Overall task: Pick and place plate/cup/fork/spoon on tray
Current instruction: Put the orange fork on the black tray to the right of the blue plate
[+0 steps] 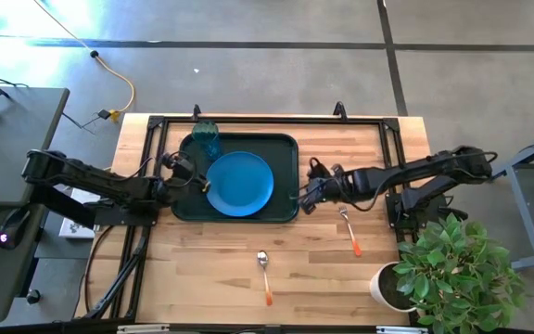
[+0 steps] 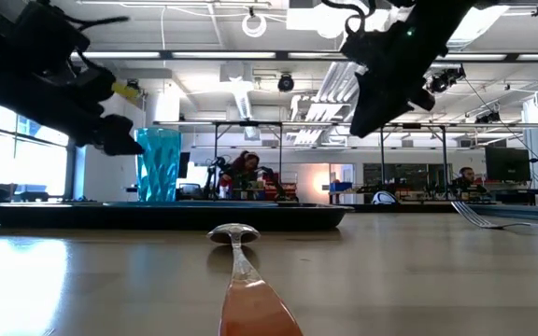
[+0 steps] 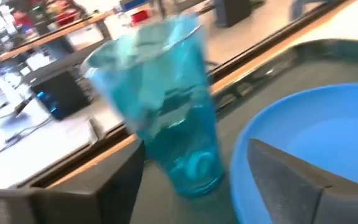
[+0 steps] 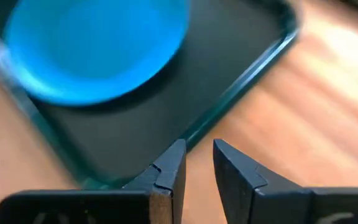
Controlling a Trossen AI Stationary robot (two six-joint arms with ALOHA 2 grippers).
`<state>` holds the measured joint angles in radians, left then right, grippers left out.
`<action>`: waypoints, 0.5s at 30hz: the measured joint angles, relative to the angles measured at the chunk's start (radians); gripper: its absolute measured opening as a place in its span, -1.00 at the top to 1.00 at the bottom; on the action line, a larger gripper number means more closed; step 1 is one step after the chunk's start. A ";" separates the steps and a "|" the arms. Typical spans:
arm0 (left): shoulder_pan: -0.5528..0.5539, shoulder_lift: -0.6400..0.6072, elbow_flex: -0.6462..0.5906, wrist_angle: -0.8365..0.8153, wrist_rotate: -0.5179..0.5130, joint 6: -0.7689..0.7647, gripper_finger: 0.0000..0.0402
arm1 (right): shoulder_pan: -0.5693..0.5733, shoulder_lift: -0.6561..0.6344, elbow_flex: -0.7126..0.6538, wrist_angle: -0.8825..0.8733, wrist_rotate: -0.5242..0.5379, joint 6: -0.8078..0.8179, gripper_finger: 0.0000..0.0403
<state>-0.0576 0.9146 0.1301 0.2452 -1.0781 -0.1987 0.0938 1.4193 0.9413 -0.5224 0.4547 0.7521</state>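
Surface (image 1: 202, 260), light wood, filled about a third of the high view. Tray (image 1: 286, 209) sat upper centre of that frame, w/ the plate (image 1: 239, 183) flat inside it toward the right and the cup (image 1: 206, 139) upright in its upper-left corner, so 2 of 4 items looked done. Potted plant (image 1: 452, 269) stood lower right, out of the way.

Left gripper (image 1: 180, 168) hung over the tray's left part, just beside the plate and near the cup; its wrist view showed the jaws spread w/ nothing between, prob. just let go of the cup. Right gripper (image 1: 306, 198) hovered by the tray's right rim, jaws nearly together, narrow gap, pinching nothing; likely placed to go for the fork.

Fork (image 1: 350, 232) lay right of centre on bare wood, below that gripper. Spoon (image 1: 264, 276) lay bottom centre, well apart from both arms.
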 joint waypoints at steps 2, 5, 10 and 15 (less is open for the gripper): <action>-0.021 -0.010 0.025 -0.011 0.016 0.025 -0.19 | 0.010 0.000 0.000 0.005 -0.076 -0.002 0.65; -0.052 -0.025 0.048 -0.038 0.011 0.045 0.01 | 0.020 0.000 -0.007 0.009 -0.168 -0.016 0.65; -0.116 -0.066 0.057 -0.116 -0.001 0.051 0.29 | 0.017 0.000 -0.008 -0.015 -0.199 0.155 0.65; -0.206 -0.135 0.057 -0.130 0.062 0.096 0.49 | 0.026 0.000 -0.008 -0.159 -0.249 0.279 0.65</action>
<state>-0.2637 0.7799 0.1875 0.1150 -1.0158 -0.1030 0.1202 1.4193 0.9337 -0.6818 0.2054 1.0315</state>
